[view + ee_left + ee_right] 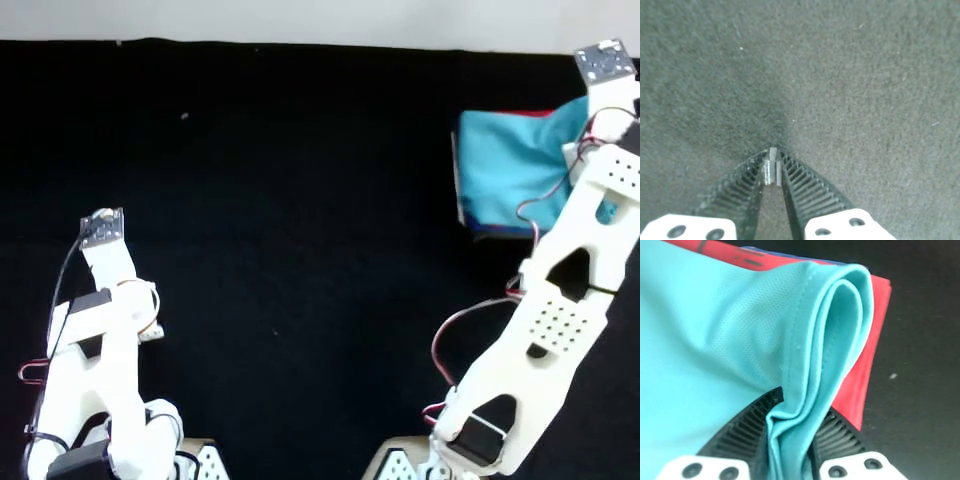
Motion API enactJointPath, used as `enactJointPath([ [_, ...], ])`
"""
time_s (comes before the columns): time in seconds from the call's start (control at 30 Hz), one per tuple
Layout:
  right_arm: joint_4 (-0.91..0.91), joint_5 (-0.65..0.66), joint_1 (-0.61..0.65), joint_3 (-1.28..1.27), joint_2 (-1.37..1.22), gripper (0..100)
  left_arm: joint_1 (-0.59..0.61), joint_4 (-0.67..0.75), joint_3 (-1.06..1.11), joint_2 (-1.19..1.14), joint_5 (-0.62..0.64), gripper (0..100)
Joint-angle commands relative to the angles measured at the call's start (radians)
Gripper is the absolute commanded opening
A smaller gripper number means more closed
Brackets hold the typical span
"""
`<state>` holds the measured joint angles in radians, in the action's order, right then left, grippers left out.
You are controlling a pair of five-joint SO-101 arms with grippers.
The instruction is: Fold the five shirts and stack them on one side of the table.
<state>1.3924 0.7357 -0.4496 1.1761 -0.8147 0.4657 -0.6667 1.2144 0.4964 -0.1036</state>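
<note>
Surface: Black cloth [300,200] covered your table, with a pale strip of wall [300,18] along the top edge of the high view.

Left arm pose: Your left arm [95,340] stood at the lower left of the high view. It was folded short and its wrist pointed up the frame, well apart from the shirts.

Left jaws: Your left gripper [771,156] had its ribbed fingers drawn together until the tips met. Nothing was between them, and they sat low over bare cloth.

Right arm pose: Your right arm [555,320] stretched from the lower middle of the high view up to the upper right corner. Its wrist lay over the right edge of the teal shirt [505,165].

Right jaws: Your right gripper [800,407] was clamped on a doubled fold of the teal shirt's hem, which bulged out between the fingers.

Stack: The teal shirt lay folded in the upper right of the high view, on top of a red shirt [875,340].

View difference: From above, the red shirt was a thin sliver at the teal shirt's top edge. Your right wrist view showed its corner jutting out past the pinched fold, and the grip itself.
</note>
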Motion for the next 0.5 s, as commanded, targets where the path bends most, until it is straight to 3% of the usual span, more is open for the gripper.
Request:
enactJointPath([
  [0.0,-0.059,0.021,-0.025,0.051,0.008,0.6,-0.004,0.021,0.001,-0.002,-0.003,1],
  [0.4,-0.122,0.026,-0.035,0.047,0.002,0.7,-0.004,0.021,0.001,-0.002,-0.003,1],
  [0.47,-0.122,0.025,-0.031,0.047,0.002,4.3,-0.004,0.021,0.001,-0.002,-0.003,1],
])
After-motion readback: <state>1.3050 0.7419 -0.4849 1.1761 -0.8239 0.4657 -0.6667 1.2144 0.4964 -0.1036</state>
